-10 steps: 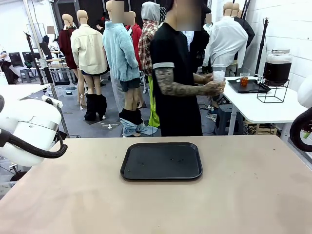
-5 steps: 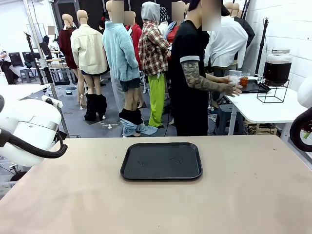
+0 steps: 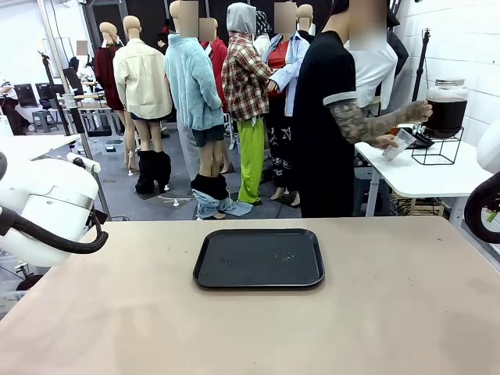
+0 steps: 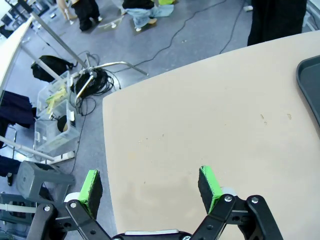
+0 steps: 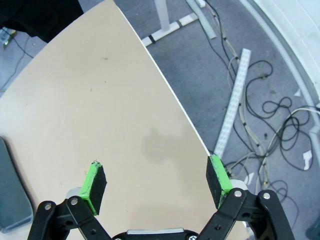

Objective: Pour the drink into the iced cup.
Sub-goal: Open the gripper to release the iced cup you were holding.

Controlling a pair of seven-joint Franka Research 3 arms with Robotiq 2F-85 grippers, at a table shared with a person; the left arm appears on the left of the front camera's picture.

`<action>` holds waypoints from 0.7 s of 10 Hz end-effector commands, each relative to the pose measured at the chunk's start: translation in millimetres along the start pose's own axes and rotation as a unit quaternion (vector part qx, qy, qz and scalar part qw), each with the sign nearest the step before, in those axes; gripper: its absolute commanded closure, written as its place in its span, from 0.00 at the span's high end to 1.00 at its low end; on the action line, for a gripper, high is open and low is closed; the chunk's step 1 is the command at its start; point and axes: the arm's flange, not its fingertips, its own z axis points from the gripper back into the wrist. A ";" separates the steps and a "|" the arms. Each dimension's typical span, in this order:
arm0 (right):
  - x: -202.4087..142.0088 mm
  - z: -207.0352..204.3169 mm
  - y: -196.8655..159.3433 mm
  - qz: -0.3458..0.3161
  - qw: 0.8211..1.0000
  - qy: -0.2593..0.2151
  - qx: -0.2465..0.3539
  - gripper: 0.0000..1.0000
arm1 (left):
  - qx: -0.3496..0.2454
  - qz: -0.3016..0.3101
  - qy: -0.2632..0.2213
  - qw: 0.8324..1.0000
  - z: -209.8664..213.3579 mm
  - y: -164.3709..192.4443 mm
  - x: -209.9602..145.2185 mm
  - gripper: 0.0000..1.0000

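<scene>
The drink is dark brown liquid in a big clear dispenser jar on a black wire stand, on a white side table at the far right. A person stands there with one hand at the jar's front. Their other hand holds a clear cup, tilted, below it; its contents are too small to make out. My left gripper hangs open over the beige table's left edge, holding nothing. My right gripper hangs open over the table's right edge, also holding nothing.
A black tray lies in the middle of the beige table; its edge shows as tray and tray. My white arm bodies sit at the left and right edges. Cables and boxes lie on the floor.
The person has walked right from behind the table to the side table with the cup, turned to the jar and lowered the cup by it. My arms have not moved.
</scene>
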 end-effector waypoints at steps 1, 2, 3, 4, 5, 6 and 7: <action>1.1 -1.6 -0.2 0.002 1.000 -0.005 -0.002 1.00 | -0.002 -0.006 -0.004 1.000 -1.1 3.3 2.3 1.00; 1.1 -1.6 -0.2 0.002 1.000 -0.005 -0.002 1.00 | -0.002 -0.006 -0.004 1.000 -1.1 3.3 2.3 1.00; 1.1 -1.6 -0.2 0.002 1.000 -0.005 -0.002 1.00 | -0.002 -0.006 -0.004 1.000 -1.1 3.3 2.3 1.00; 1.1 -1.6 -0.2 0.002 1.000 -0.005 -0.002 1.00 | -0.002 -0.006 -0.004 1.000 -1.1 3.3 2.3 1.00; 1.1 -1.6 -0.2 0.002 1.000 -0.005 -0.002 1.00 | -0.002 -0.006 -0.004 1.000 -1.1 3.3 2.3 1.00; 1.1 -1.6 -0.2 0.002 1.000 -0.005 -0.002 1.00 | -0.002 -0.006 -0.004 1.000 -1.1 3.3 2.3 1.00; 1.1 -1.6 -0.2 0.002 1.000 -0.005 -0.002 1.00 | -0.002 -0.006 -0.004 1.000 -1.1 3.3 2.3 1.00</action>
